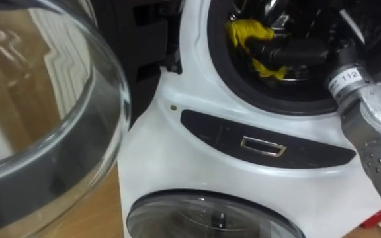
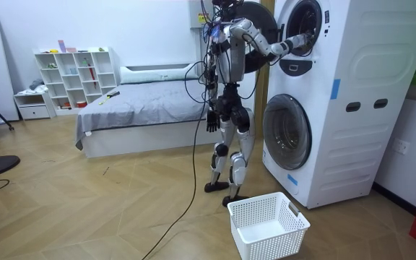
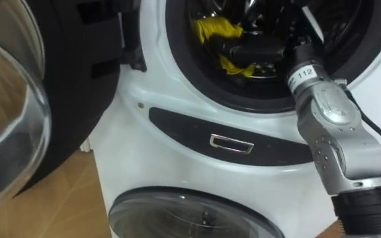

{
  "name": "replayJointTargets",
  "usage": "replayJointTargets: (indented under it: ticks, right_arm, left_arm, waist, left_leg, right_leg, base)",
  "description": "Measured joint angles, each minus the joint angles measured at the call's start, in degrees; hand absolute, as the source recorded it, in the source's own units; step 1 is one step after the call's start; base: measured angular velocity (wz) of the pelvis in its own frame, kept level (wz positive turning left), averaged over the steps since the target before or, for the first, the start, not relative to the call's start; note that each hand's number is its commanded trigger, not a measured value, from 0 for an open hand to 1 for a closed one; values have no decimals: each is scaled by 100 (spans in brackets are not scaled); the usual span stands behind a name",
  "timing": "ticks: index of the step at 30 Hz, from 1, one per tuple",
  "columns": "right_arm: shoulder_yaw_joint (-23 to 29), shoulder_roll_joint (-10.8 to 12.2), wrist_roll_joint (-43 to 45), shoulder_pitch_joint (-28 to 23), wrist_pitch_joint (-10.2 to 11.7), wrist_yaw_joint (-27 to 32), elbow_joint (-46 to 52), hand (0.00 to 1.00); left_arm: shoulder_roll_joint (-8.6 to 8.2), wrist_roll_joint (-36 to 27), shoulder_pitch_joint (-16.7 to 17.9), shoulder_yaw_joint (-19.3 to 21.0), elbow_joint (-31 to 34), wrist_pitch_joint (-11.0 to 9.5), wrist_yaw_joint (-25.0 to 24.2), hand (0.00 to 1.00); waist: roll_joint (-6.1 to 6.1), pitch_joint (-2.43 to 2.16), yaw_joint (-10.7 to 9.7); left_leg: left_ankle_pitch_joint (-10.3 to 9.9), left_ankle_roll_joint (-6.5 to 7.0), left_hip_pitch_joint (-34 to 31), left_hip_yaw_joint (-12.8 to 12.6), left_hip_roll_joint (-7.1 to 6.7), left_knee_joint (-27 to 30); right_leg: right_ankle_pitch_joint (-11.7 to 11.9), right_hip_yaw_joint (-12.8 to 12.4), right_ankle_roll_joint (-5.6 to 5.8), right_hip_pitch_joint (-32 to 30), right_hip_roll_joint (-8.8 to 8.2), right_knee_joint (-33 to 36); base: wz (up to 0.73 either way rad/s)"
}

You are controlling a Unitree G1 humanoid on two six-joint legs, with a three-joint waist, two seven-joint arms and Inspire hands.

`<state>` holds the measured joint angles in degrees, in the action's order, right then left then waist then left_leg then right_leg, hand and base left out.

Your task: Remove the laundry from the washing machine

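Note:
A yellow cloth (image 1: pixel 247 32) (image 3: pixel 217 28) lies inside the upper drum of the white stacked washing machine (image 1: pixel 177 152) (image 2: pixel 338 101). My right hand (image 1: pixel 295 50) (image 3: pixel 260 47) reaches into that drum, its dark fingers open over the cloth, which shows above and below them. The right forearm (image 3: pixel 333 125) crosses the drum's rim from the lower right. In the room view I stand upright facing the machine, and my left hand (image 2: pixel 210 120) hangs relaxed at my side.
The upper round glass door (image 1: pixel 78 99) stands swung open at the left. A lower drum door (image 1: pixel 210 215) is shut beneath the control panel (image 1: pixel 263 145). A white laundry basket (image 2: pixel 267 224) sits on the floor by my feet. A bed (image 2: pixel 143 108) stands behind me.

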<state>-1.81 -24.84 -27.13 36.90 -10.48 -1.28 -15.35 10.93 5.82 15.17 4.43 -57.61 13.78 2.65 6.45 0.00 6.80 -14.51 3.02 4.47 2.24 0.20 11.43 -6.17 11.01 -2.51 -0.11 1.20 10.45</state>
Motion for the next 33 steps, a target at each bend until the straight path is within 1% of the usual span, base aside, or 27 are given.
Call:
replayJointTargets:
  ticks: [2, 3, 4, 5, 6, 7, 10, 11, 14, 17, 18, 19, 20, 25, 28, 30, 32, 33]
  right_arm:
    - [-153, -30, 89, 197, -46, -87, -293, 0]
    - [-207, -31, 214, 251, -80, -151, -449, 0]
    - [-218, -31, 351, 265, -105, -237, -592, 0]
    - [-236, -32, 406, 300, -120, -277, -694, 0]
    - [-258, -32, 446, 395, -204, -337, -911, 0]
    - [-266, -32, 451, 433, -231, -357, -1011, 0]
    - [-292, -35, 458, 715, -466, -485, -1457, 0]
    - [-305, -37, 474, 759, -471, -514, -1534, 0]
    - [-319, -64, 543, 851, -579, -648, -1675, 0]
    - [-319, -73, 545, 929, -620, -790, -1802, 0]
    - [-319, -93, 545, 947, -652, -859, -1818, 19]
    - [-327, -93, 548, 996, -672, -960, -1878, 87]
    - [-334, -94, 572, 1009, -673, -1014, -1900, 100]
    - [-371, -155, 765, 1010, -673, -1318, -1889, 100]
    - [-393, -169, 952, 1010, -664, -1424, -1886, 100]
    - [-480, -250, 1227, 1010, -649, -1500, -1900, 100]
    - [-468, -310, 1405, 1011, -644, -1423, -1924, 100]
    - [-478, -414, 1493, 1013, -591, -1433, -1948, 100]
  left_arm:
    - [3, 24, 3, 7, 17, 11, -14, 0]
    - [4, 128, 1, 55, 21, 47, -44, 0]
    - [3, 195, -2, 121, 31, 96, -68, 0]
    - [9, 227, 3, 137, 33, 115, -85, 0]
    - [16, 254, 21, 166, 34, 136, -118, 0]
    - [17, 261, 31, 173, 38, 150, -133, 0]
    - [19, 284, 132, 227, 165, 274, -276, 0]
    - [22, 286, 148, 227, 175, 292, -297, 0]
    - [31, 286, 183, 227, 178, 382, -329, 0]
    - [50, 279, 177, 244, 177, 466, -355, 0]
    - [62, 279, 155, 240, 177, 468, -392, 0]
    - [81, 279, 108, 234, 177, 473, -453, 0]
    - [89, 280, 96, 233, 177, 478, -466, 0]
    - [169, 275, -32, 218, 132, 553, -558, 0]
    - [177, 261, -92, 216, 113, 591, -559, 0]
    - [182, 229, -142, 210, 78, 587, -556, 0]
    - [181, 207, -205, 198, 70, 585, -556, 0]
    - [182, 177, -244, 175, 66, 584, -556, 0]
  waist:
    - [21, -9, -20]
    - [40, -23, -27]
    - [80, -50, -20]
    - [98, -63, -20]
    - [129, -85, -17]
    - [142, -87, -15]
    - [198, -83, -11]
    - [197, -82, -13]
    - [193, -80, -26]
    - [188, -76, -64]
    - [180, -71, -63]
    - [173, -67, -75]
    - [172, -66, -77]
    - [157, -62, -56]
    - [152, -61, -28]
    - [147, -58, 19]
    - [142, -53, 106]
    - [132, -46, 147]
  left_leg:
    - [1, 0, -11, 17, -9, 18]
    - [1, 0, -14, 21, -10, 32]
    - [2, -2, -13, 29, -15, 42]
    - [5, -4, -13, 37, -18, 47]
    - [6, -4, -15, 42, -24, 68]
    - [6, -3, -18, 48, -28, 86]
    - [8, 4, -50, 94, -89, 131]
    - [10, 7, -54, 95, -89, 135]
    - [20, 18, -77, 118, -102, 164]
    - [21, 19, -116, 166, -114, 230]
    - [22, 20, -121, 173, -117, 239]
    - [26, 21, -121, 174, -118, 242]
    - [29, 19, -122, 175, -118, 242]
    - [45, 8, -126, 188, -118, 233]
    - [54, 5, -114, 176, -112, 217]
    - [60, 7, -89, 184, -102, 211]
    - [59, 7, -81, 186, -95, 194]
    - [59, 7, -79, 202, -93, 180]
  right_leg:
    - [-1, 29, 2, 1, -7, 7]
    - [-1, 37, 2, 7, -5, 7]
    - [-1, 51, 2, 15, -6, 8]
    - [-1, 60, 2, 20, -6, 9]
    - [-1, 65, 2, 29, -8, 12]
    - [-1, 69, 2, 37, -11, 12]
    - [-5, 72, 10, 25, -44, 17]
    - [-5, 78, 11, 23, -51, 17]
    - [1, 120, 20, 22, -78, 18]
    - [3, 170, 24, 37, -92, 9]
    - [4, 177, 25, 37, -95, 12]
    - [5, 176, 25, 35, -96, 17]
    - [6, 179, 26, 35, -97, 16]
    - [9, 195, 21, 32, -94, 14]
    - [11, 184, 17, 32, -88, 17]
    - [11, 199, 17, 65, -86, 20]
    - [11, 204, 17, 68, -79, 18]
    - [11, 216, 17, 68, -78, 17]
  base:
    - [2]
    - [4]
    - [4]
    - [4]
    - [4]
    - [4]
    - [0]
    - [0]
    - [5]
    - [8]
    - [4]
    - [0]
    - [0]
    - [0]
    - [0]
    - [6]
    - [4]
    - [10]
